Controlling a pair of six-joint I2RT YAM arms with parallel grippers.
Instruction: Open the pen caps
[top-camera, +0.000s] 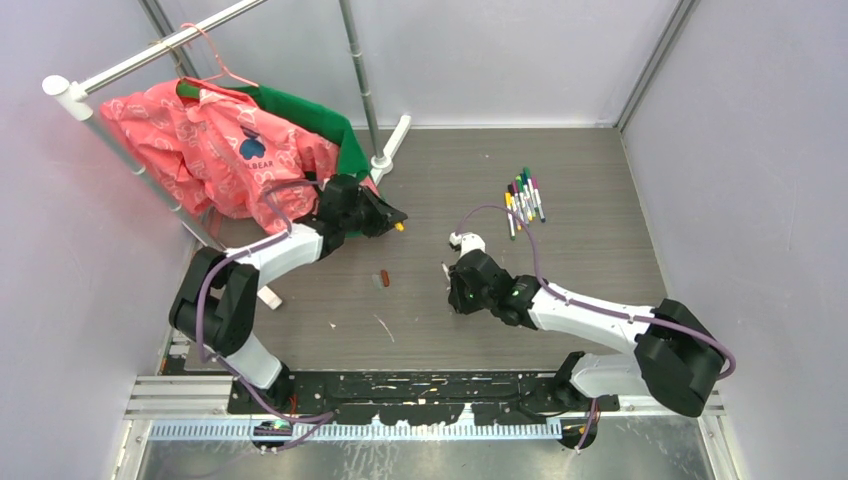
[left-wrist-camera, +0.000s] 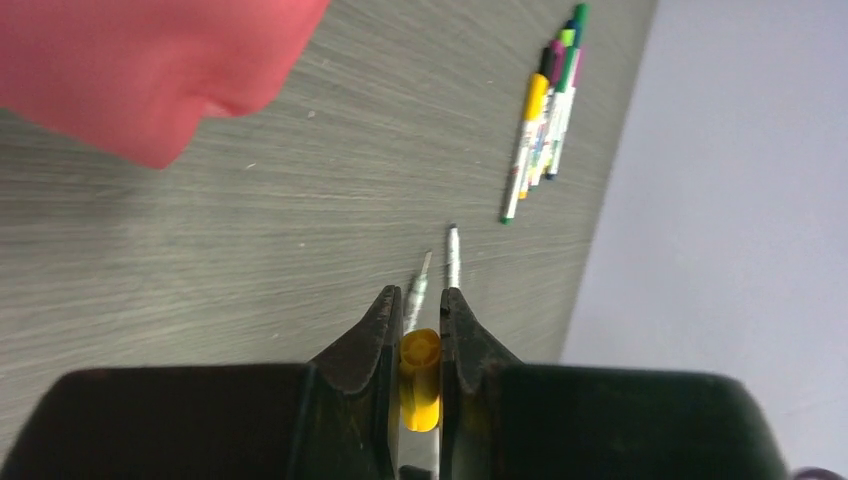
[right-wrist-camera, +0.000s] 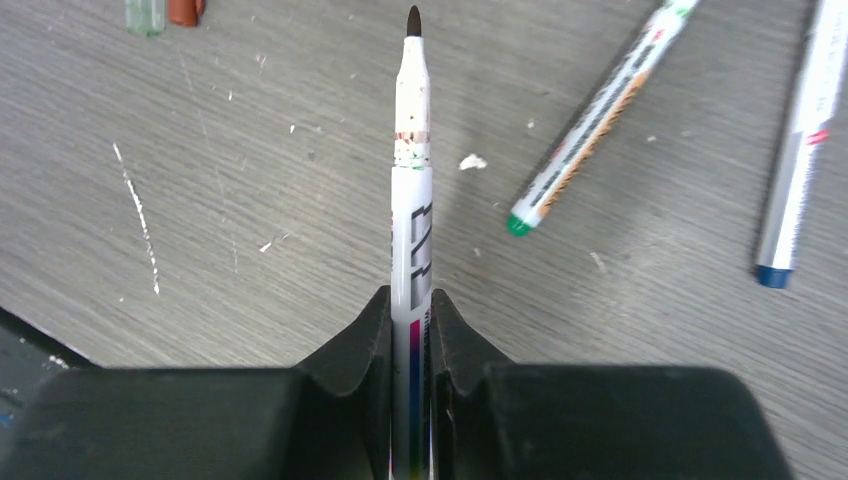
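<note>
You have the left jaws pinching a yellow pen cap (left-wrist-camera: 420, 385), the right jaws at its four o'clock clamped on an uncapped white pen (right-wrist-camera: 411, 200), and capped pens (top-camera: 524, 198) bunched at the table's (top-camera: 440, 160) two o'clock.

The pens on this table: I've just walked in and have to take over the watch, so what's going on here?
Two robot arms are taking caps off pens. The left pincer is shut on a yellow cap, close to the pink garment. The right pincer is shut on a white pen whose dark tip is bare, so this one is open. A bundle of pens with caps on lies at the far right of the table.
</note>
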